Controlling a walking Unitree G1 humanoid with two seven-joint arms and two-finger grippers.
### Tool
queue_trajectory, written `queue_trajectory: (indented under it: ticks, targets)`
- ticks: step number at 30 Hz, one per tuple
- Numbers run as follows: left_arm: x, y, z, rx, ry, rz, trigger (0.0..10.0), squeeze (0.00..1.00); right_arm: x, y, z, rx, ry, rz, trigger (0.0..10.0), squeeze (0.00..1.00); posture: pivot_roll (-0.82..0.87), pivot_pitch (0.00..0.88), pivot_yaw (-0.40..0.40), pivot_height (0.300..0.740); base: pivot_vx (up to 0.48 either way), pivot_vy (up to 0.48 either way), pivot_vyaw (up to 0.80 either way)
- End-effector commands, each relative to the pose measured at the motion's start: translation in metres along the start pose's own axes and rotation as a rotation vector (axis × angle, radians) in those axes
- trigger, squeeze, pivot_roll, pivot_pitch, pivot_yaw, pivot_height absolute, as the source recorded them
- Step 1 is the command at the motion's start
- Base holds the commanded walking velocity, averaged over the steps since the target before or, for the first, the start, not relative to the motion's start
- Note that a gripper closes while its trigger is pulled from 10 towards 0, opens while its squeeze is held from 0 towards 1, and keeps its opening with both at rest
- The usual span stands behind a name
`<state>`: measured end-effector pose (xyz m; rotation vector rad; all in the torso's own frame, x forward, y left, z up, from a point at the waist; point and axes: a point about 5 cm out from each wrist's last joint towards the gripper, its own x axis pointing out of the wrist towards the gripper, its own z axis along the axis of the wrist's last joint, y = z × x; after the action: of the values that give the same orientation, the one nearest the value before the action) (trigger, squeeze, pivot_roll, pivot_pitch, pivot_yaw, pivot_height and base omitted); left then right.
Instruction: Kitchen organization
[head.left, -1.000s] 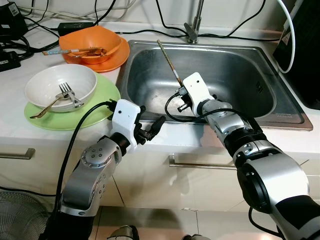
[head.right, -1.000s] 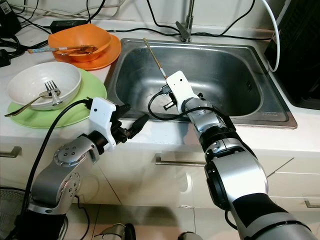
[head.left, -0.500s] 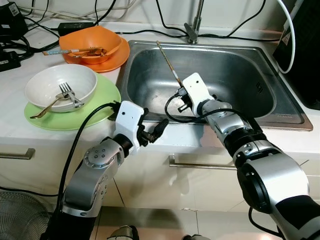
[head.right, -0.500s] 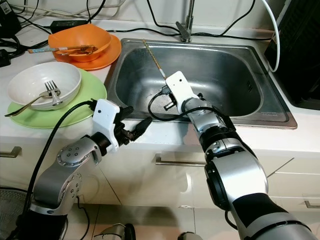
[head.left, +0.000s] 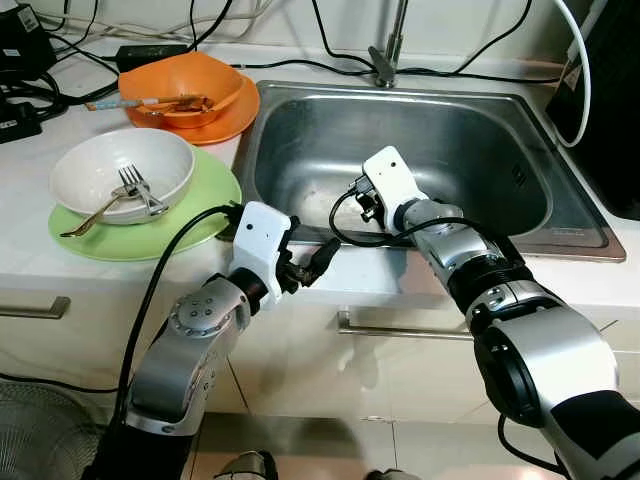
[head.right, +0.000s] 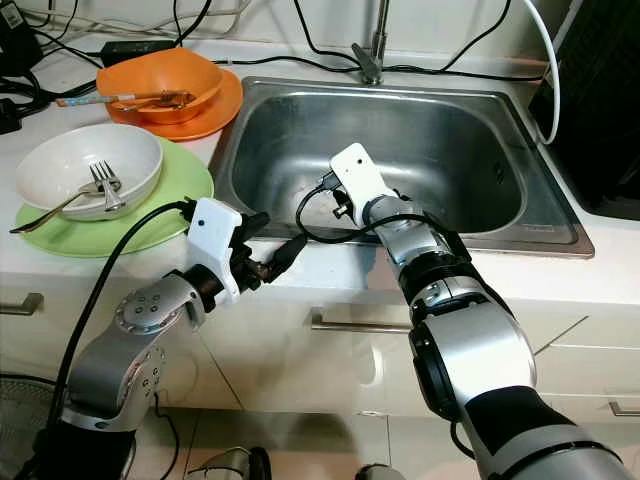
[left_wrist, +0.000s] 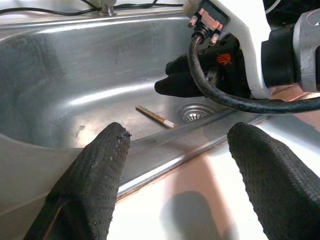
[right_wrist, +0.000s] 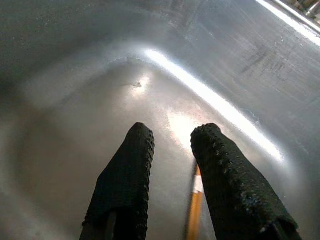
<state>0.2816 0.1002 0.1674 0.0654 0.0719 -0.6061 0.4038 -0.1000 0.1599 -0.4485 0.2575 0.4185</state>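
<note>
Both arms are built of rounded silver-grey segments with black joint rings, and the left arm (head.left: 195, 330) shows a disc-shaped elbow cap ringed with small screws. Each wrist carries a white, boxy camera housing, the one on the right arm (head.left: 480, 270) lying nearest the sink (head.left: 520, 215), with a thick black cable looping out of it on a screwed metal plug beside a small orange mark. The fingers (left_wrist: 87, 185) are long, black and rough-textured, with rounded tips.
</note>
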Motion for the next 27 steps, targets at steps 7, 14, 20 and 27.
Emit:
queue_trajectory:
  ticks: [7, 14, 20, 27]
  targets:
    - [0.002, 0.003, 0.015, 0.031, -0.104, 0.074, 10.0, 0.00, -0.005, -0.019, 0.009, 0.132, -0.150, -0.120, 10.0, 0.00, 0.01, 0.087, -0.023, 0.740, 0.000, 0.000, 0.00]
    - [0.006, -0.001, 0.026, 0.045, -0.167, 0.073, 10.0, 0.00, -0.023, -0.047, 0.060, 0.230, -0.523, -0.222, 10.0, 0.00, -0.01, 0.096, -0.018, 0.740, 0.000, 0.000, 0.00]
    - [0.010, 0.000, 0.041, 0.079, -0.268, 0.142, 10.0, 0.00, -0.037, -0.051, 0.069, 0.287, -0.706, -0.261, 10.0, 0.00, -0.02, 0.102, -0.019, 0.740, 0.000, 0.000, 0.00]
    - [0.009, 0.000, 0.047, 0.238, -0.331, 0.235, 10.0, 0.00, -0.049, -0.035, 0.052, 0.367, -0.809, -0.259, 10.0, 0.00, -0.02, 0.105, -0.022, 0.740, 0.000, 0.000, 0.00]
